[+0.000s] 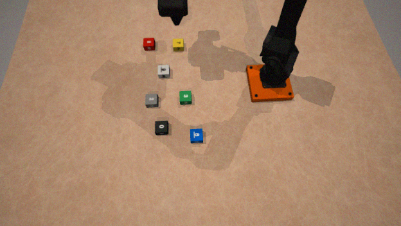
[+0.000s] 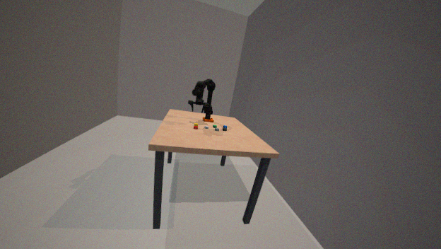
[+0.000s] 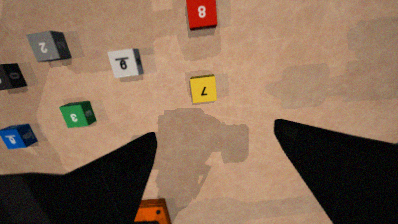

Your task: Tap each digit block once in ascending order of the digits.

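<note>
My gripper (image 1: 177, 23) (image 2: 198, 111) (image 3: 214, 132) is open and empty, high above the table. In the wrist view the yellow block (image 1: 178, 44) (image 3: 203, 89), digit 7, lies ahead of the gap between the fingertips. The red block (image 1: 149, 43) (image 3: 202, 13) reads 8. The white block (image 1: 164, 70) (image 3: 124, 63) shows an underlined digit, seemingly 6. The green block (image 1: 185, 97) (image 3: 77, 114) reads 3, the grey block (image 1: 151, 100) (image 3: 48, 46) 2, the black block (image 1: 161, 128) (image 3: 12, 76) 0. The blue block (image 1: 196, 135) (image 3: 18, 136) shows an underlined digit, seemingly 9.
The orange base plate (image 1: 270, 95) (image 2: 208, 119) (image 3: 155, 211) carries the arm and stands right of the blocks in the top view. The arm's shadows fall across the table (image 1: 96, 192) (image 2: 212, 145). The blocks stand apart from each other.
</note>
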Robot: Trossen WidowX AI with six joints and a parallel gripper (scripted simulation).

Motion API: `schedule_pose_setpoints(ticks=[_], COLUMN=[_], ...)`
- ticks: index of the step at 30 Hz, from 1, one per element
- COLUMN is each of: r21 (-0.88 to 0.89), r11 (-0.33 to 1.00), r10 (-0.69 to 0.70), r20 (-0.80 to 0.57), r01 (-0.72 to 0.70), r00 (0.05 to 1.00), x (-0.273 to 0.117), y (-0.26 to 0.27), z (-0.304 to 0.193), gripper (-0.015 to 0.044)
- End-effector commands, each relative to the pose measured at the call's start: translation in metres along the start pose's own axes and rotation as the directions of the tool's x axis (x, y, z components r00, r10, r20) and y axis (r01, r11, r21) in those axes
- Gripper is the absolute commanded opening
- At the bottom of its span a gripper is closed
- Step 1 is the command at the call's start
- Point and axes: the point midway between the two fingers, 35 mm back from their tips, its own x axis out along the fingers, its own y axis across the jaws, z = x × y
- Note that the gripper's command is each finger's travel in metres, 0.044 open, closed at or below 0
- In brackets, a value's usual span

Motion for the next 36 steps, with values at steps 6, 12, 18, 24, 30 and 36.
schedule_pose_setpoints(ticks=[6,12,18,24,30,36], r21=[-0.004,-0.004,-0.004,-0.004,-0.004,-0.004], r11=[1.0,1.0,1.0,1.0,1.0,1.0], r10=[0.002,0.011,0.015,0.015,0.015,0.015], r20=[-0.002,-0.002,-0.004,-0.004,-0.004,-0.004], r01=[-0.002,-0.011,-0.015,-0.015,-0.015,-0.015], r00=[1.0,1.0,1.0,1.0,1.0,1.0], x=[-0.001,-0.001,-0.001,-0.001,-0.001,-0.001], y=[0.063,0.146,0.19,0.19,0.19,0.19], z=[0.013,0.009,-0.004,-0.004,-0.004,-0.004], gripper=[0.04,0.04,0.04,0.04,0.04,0.04])
